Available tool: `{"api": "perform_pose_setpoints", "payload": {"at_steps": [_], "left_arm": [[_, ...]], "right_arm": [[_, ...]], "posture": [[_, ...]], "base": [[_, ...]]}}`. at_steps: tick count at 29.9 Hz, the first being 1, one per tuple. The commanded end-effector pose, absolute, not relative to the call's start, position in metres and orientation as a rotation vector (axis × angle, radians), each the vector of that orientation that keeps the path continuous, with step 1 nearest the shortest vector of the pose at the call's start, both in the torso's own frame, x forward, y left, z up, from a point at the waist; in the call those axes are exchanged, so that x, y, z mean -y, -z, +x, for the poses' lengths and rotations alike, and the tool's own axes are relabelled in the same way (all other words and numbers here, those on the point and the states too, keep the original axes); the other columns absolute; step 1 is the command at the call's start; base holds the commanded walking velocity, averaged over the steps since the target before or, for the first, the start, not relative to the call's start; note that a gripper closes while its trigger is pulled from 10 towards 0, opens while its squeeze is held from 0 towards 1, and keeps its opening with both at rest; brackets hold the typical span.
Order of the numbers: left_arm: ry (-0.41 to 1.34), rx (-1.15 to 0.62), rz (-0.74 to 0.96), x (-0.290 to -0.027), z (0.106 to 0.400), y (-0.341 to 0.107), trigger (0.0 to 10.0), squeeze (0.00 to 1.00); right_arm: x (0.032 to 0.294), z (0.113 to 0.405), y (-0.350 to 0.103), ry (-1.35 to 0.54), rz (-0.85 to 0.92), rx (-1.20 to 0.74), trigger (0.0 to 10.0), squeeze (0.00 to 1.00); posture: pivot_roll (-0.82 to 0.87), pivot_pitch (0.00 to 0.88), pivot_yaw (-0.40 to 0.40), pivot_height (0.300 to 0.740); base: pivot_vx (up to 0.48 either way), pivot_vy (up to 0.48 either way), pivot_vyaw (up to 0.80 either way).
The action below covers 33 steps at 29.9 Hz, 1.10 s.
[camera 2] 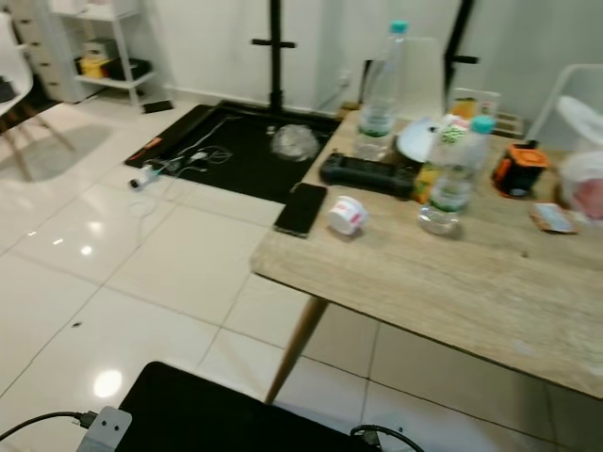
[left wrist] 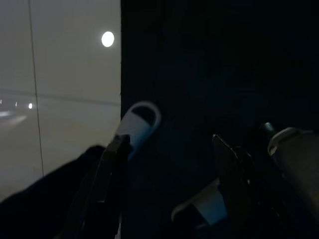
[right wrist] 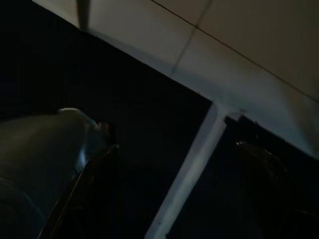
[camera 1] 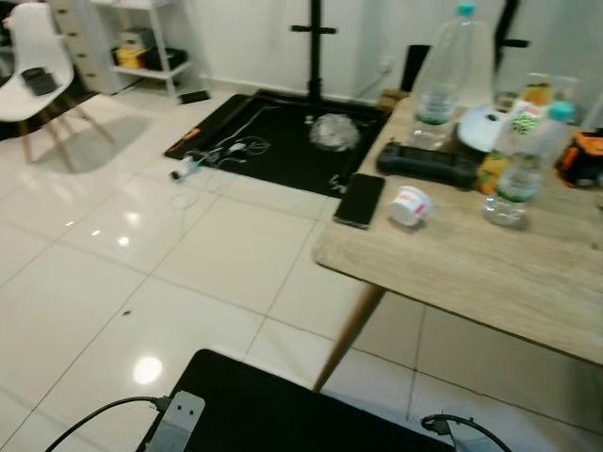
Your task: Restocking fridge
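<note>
Both arms hang low over a black surface. The left hand [left wrist: 169,164] has its two black fingers spread apart, grasping nothing, with pale floor tiles [left wrist: 60,99] past them. The right hand [right wrist: 179,174] also hangs with its fingers parted and empty, in deep shade.

Well ahead of both hands stands a wooden worktop [camera 2: 452,282]. On it are a tall clear bottle [camera 2: 382,89] with a teal cap, a smaller bottle [camera 2: 450,179] — nearer the hands — a juice carton [camera 2: 471,102], a small white cup [camera 2: 347,215] lying on its side, a black phone [camera 2: 301,208] at the edge, a black controller [camera 2: 367,174] and an orange tape measure [camera 2: 516,169]. Beyond lies a black mat [camera 1: 283,137] with cables.
</note>
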<state>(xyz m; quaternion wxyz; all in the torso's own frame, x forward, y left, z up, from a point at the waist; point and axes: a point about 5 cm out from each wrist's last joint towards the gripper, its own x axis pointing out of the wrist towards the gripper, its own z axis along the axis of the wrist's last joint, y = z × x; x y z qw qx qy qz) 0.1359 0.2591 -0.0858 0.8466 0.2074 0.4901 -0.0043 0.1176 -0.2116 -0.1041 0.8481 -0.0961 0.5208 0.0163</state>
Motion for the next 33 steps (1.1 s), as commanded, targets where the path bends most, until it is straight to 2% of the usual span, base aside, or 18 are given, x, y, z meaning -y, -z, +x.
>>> {"api": "perform_pose_setpoints", "payload": {"at_steps": [1,33], "left_arm": [[0.018,-1.046,0.448,-0.2590,0.1309,0.0876,10.0,0.00],[0.008,-1.045,0.442,-0.2600,0.1293,0.0876,10.0,0.00]], "right_arm": [[0.2108,0.1189,0.1039,-0.023,-0.189,-1.093,10.0,0.00],[0.2112,0.1184,0.1039,-0.027,-0.193,-1.095,10.0,0.00]], "posture": [[0.09,0.001,-0.005,0.706],[0.09,0.018,-0.008,0.706]], "base": [[0.000,0.000,-0.70],[0.000,0.000,-0.70]]}}
